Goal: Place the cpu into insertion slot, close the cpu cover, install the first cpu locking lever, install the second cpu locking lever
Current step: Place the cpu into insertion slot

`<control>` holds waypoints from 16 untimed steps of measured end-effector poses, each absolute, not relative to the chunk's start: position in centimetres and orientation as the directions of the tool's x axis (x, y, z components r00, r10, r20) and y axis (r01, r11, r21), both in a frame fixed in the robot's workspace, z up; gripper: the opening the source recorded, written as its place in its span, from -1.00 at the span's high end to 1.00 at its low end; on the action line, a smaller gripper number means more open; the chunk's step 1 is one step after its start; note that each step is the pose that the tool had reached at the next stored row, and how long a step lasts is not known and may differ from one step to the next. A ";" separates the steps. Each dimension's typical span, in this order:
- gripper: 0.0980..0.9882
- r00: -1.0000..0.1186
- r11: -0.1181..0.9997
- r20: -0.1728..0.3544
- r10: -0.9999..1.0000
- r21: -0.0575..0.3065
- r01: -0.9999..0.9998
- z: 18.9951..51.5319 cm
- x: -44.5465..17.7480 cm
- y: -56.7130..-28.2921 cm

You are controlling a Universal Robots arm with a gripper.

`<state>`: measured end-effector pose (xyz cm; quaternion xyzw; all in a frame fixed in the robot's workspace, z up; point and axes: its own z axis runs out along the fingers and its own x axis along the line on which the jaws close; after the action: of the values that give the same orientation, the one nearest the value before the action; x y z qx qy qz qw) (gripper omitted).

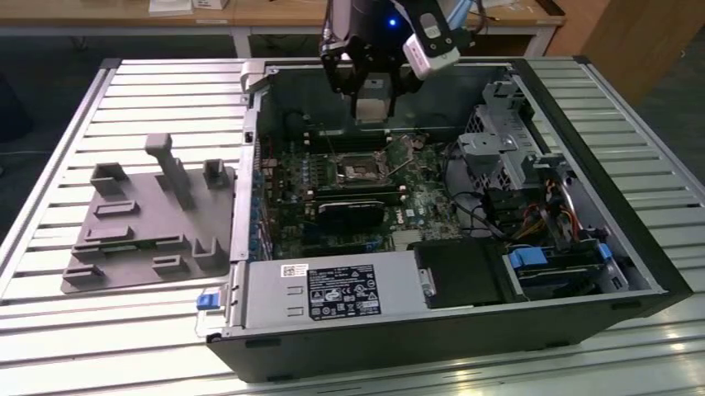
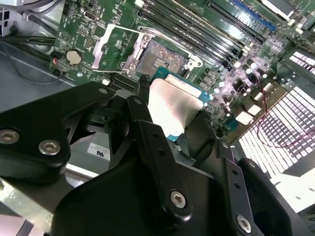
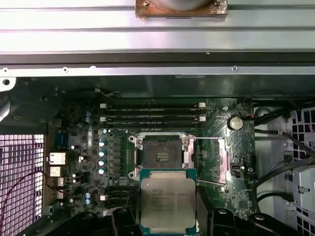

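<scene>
Your gripper [image 2: 170, 105] is matt black all over, built from flat, rounded link plates [image 2: 44, 128] that overlap like knuckles. Silver round-headed screws [image 2: 49, 146] sit at the pivots, and smaller dark recessed holes run down the narrow finger bar [image 2: 157, 147]. In the exterior view you'll find the same black fingers [image 1: 333, 78] below a dark wrist. A white box-shaped housing [image 1: 430, 41] with a small dark label is on the wrist's side, and a blue light [image 1: 394, 22] glows just above it.
</scene>
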<state>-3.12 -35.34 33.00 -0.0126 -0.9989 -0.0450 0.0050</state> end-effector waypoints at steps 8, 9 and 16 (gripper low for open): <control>0.01 -1.000 0.996 0.001 0.025 0.090 0.025 31.6 -3.3 -35.3; 0.01 -1.000 0.996 0.000 0.025 0.090 0.025 31.4 -3.3 -35.3; 0.01 -1.000 0.996 -0.013 0.025 0.090 0.023 30.4 -3.3 -35.3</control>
<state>-3.31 -35.34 30.36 -0.0121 -0.9989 -0.0450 -0.0069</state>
